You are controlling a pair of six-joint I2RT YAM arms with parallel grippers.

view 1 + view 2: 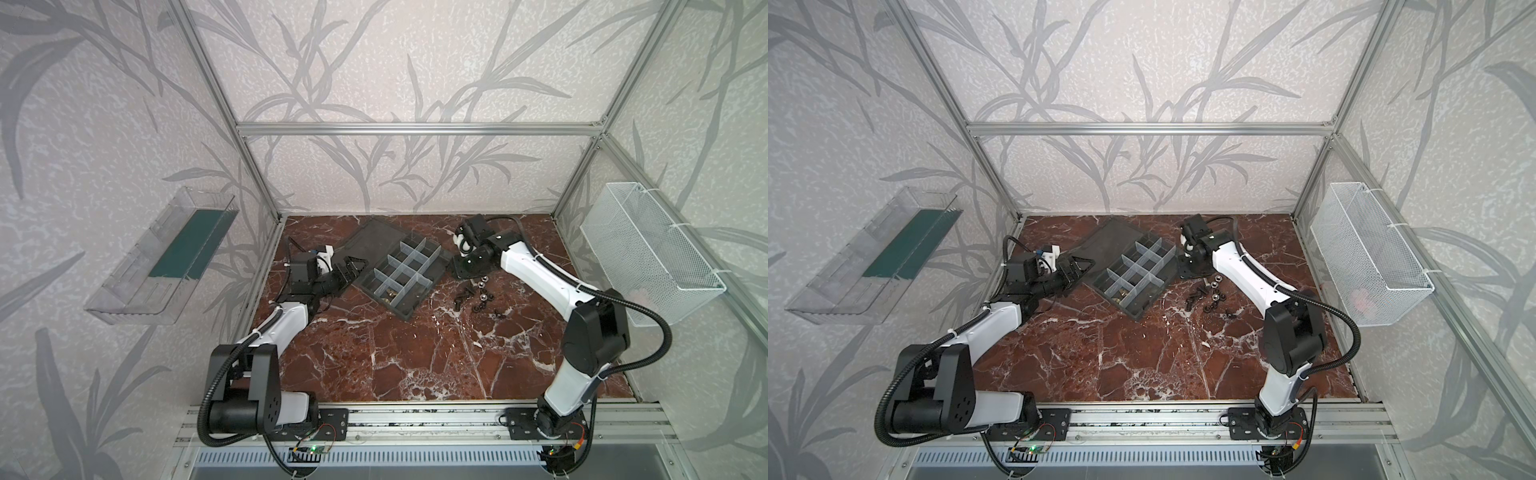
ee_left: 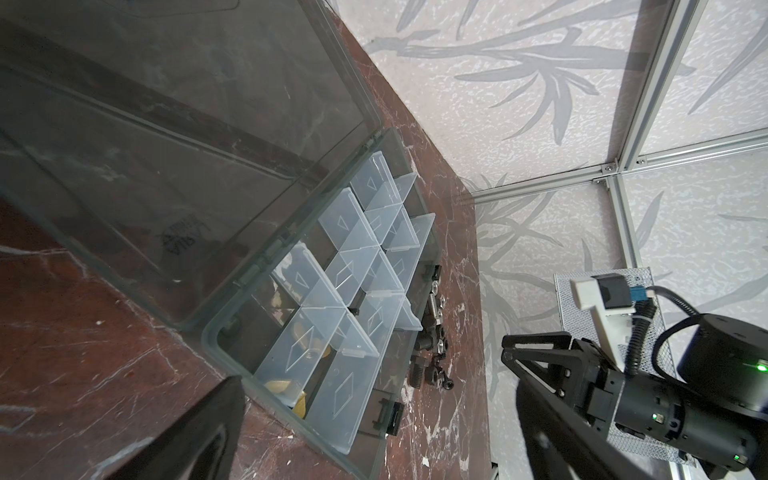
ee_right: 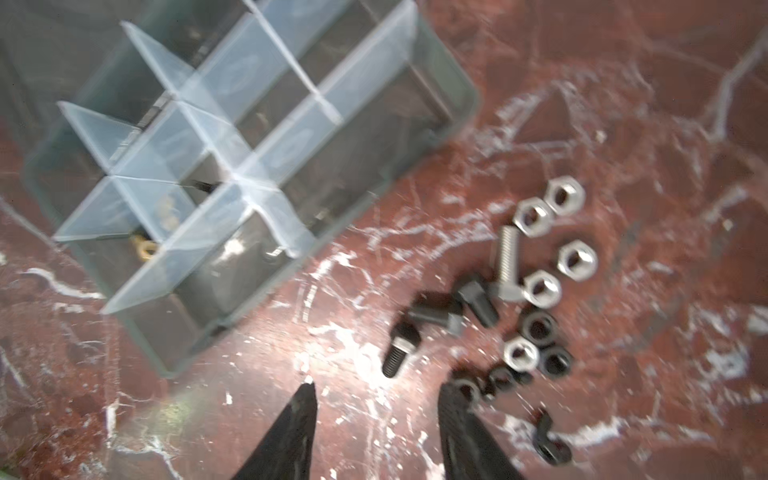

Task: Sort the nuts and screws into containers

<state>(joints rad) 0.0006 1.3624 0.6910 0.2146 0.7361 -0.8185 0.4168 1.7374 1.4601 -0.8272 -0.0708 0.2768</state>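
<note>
Sorting underway: empty, parted right fingers (image 3: 297, 419) hover beside loose screws (image 3: 432, 316) and nuts (image 3: 528, 291); next, a precise pinch on one; left fingers (image 2: 195, 428) gape wide.

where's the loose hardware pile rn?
In both top views the nuts and screws lie on the marble table, right of the organizer box, by the right gripper.

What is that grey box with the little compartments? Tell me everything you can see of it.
The box is shallow, smoky grey see-through plastic, set askew on the red marble table. Its hinged lid lies open, flat on the table. Whitish translucent dividers split it into small square cells; one cell holds a few brass-coloured pieces. Two dark latches sit on its front wall, facing the loose screws and nuts beside it.
</note>
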